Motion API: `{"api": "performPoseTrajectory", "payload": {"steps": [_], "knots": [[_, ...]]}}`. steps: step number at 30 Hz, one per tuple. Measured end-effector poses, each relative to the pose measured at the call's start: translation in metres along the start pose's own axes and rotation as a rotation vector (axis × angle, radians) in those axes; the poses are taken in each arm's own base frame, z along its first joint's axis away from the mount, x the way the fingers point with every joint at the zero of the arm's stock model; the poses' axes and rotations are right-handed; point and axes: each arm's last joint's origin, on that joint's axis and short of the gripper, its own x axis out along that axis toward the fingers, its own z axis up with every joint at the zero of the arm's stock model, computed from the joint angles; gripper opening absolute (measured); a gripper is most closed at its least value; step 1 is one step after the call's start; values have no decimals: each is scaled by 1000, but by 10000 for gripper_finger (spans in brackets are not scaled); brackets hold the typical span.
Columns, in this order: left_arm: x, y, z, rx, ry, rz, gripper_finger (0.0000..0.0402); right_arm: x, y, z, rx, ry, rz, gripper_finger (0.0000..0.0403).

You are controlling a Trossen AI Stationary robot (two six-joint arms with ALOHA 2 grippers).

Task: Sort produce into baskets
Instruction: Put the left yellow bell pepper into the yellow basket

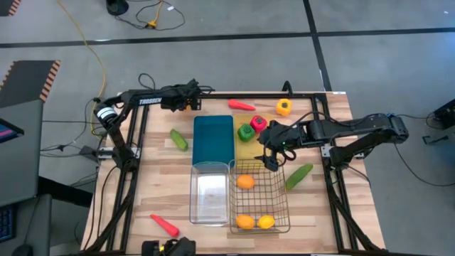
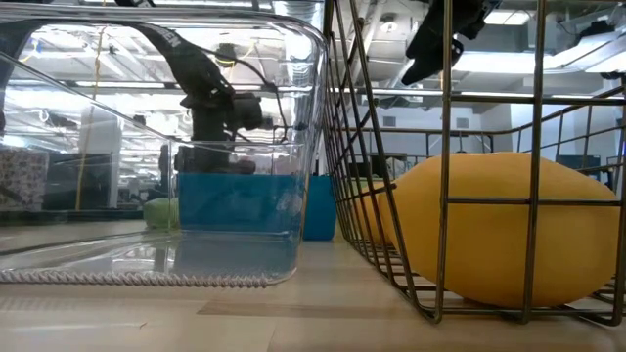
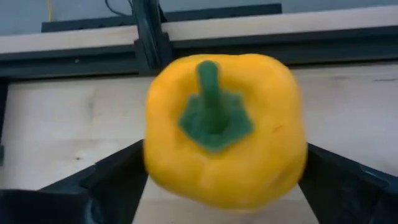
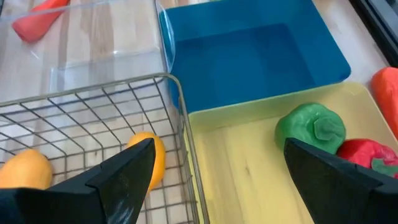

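- Right claw point(image 1: 273, 158) hangs released and empty, jaws spread wide, over the corner where the yellow tray point(image 4: 249, 168) meets the wire-mesh basket point(image 1: 232, 203).
- On that tray: a green pepper point(image 1: 246, 132) touching a red pepper point(image 1: 258, 124).
- In the basket: two oranges point(image 1: 245, 182) and a lemon point(image 1: 266, 221).
- The blue tray point(image 1: 213, 139) and clear bin point(image 1: 210, 193) lie just beside these.
- Loose on the desk point(image 1: 320, 206): two cucumbers point(image 1: 298, 176) and two carrots point(image 1: 164, 225).
- Left claw point(image 1: 190, 99) waits at the far edge; a yellow pepper point(image 3: 224, 130) fills its wrist view, but I can't tell whether it's clenched on it.
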Motion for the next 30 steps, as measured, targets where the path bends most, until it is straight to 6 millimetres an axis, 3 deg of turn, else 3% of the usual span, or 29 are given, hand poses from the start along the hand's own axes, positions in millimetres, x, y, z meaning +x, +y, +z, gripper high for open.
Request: {"api": "performPoseTrajectory", "payload": {"steps": [7, 13, 17, 22, 30], "knots": [[0, 0, 1, 48, -16, 5, 275, 0, -1, -1, -1, 15, -4, 384], [-12, 0, 8, 92, -26, -44, 273, 0, -1, -1, -1, 16, -5, 384], [-39, -2, 24, 144, -73, -141, 283, 0, -3, -1, 4, 15, -10, 384], [-88, -12, 33, 255, -133, -380, 285, 1, -11, 0, 28, 14, -33, 384], [-151, -56, -10, 483, -189, -803, 287, 3, -26, 3, 71, 12, -75, 384]]}}
